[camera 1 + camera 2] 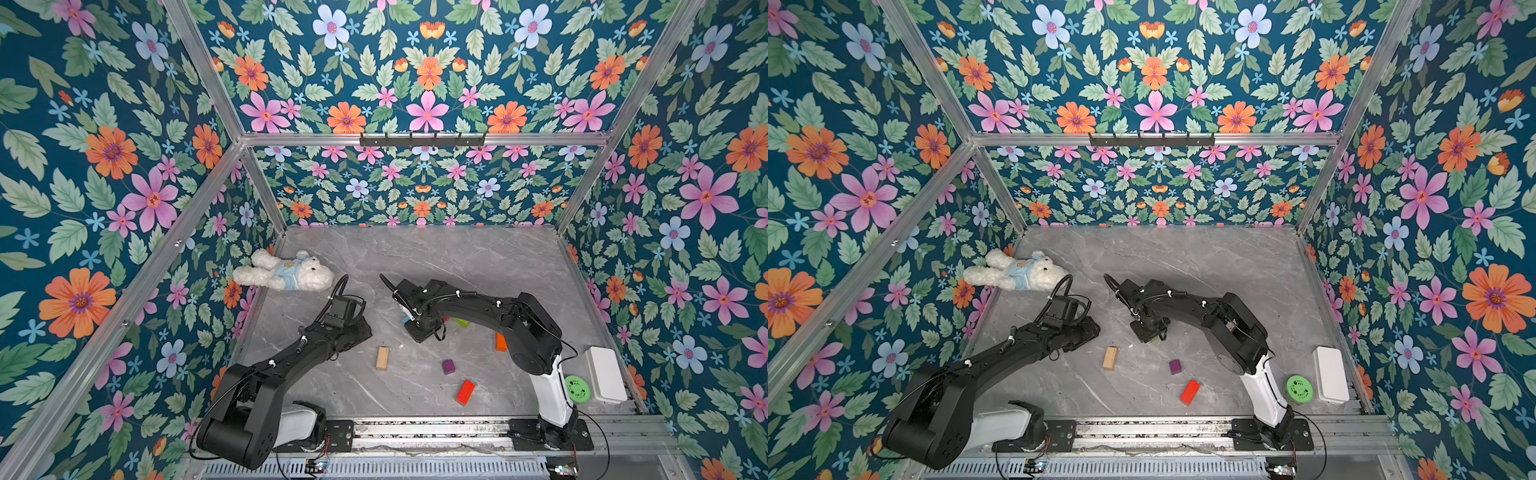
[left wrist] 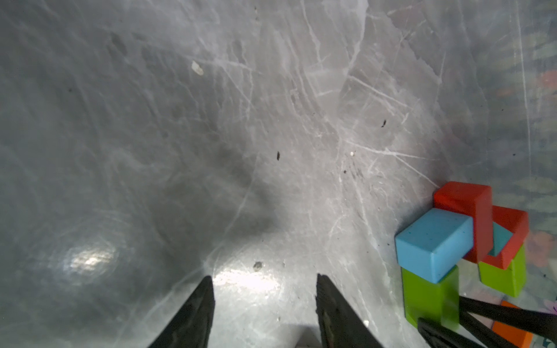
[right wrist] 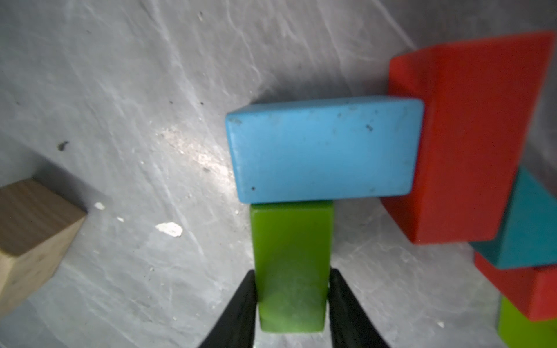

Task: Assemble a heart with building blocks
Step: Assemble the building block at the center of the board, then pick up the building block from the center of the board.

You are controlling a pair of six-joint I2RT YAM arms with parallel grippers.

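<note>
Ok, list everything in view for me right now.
Red blocks: 3, red; two in the unfinished heart, one loose in front.
Green blocks: 2, green; both in the heart.
Light blue block: 1, light blue; heart.
Teal triangle: 1, teal; between the heart's reds.
Orange block: 1, orange; right of the heart.
Wood block: 1, natural; loose, centre.
Purple cube: 1, purple; loose, centre.
Plush bear: 1, white; left wall.
Round object: 1, green; beside white box.
Left gripper: open, empty.
Right gripper: astride one green block.

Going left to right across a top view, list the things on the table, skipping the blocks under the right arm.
Teddy bear, wooden block, purple cube, red block, green disc, white box.
</note>
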